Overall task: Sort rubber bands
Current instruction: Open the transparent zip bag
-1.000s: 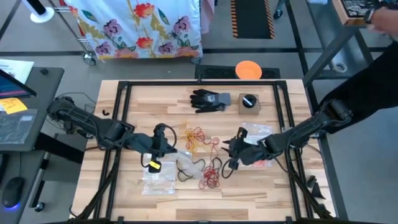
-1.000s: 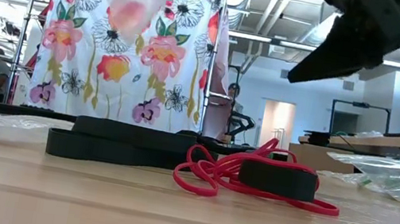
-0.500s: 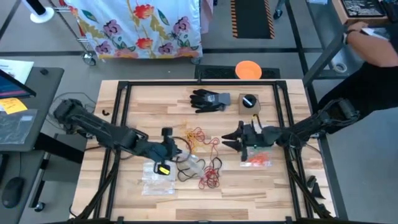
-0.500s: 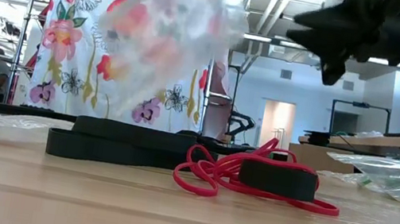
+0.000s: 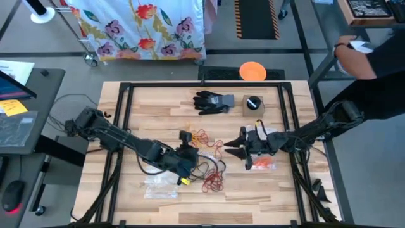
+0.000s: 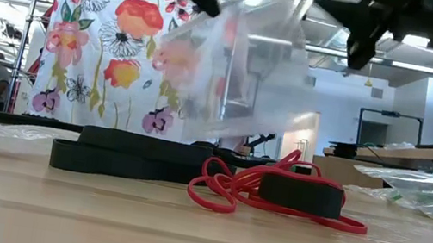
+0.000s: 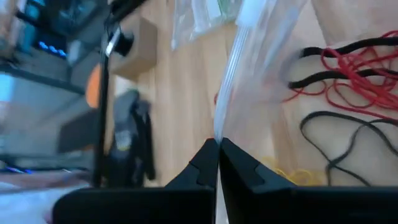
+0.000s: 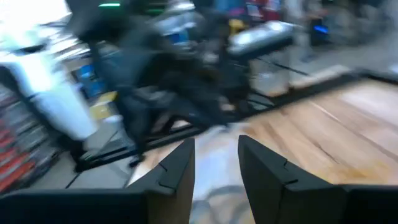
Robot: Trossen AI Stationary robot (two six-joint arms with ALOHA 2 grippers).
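While the left end effector (image 7: 217, 146) pinches a clear bag (image 7: 261, 81), rubber bands (image 7: 348, 81) lie beside.

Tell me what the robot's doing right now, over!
Left gripper jaws shut on clear bag, lifted. Right gripper jaws open, empty. Rubber bands lie loose on table. Nothing in the way.

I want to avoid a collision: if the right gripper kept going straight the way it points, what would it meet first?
Probably the clear plastic bag pinched in the left gripper. The right gripper points at it, though depth is unclear.
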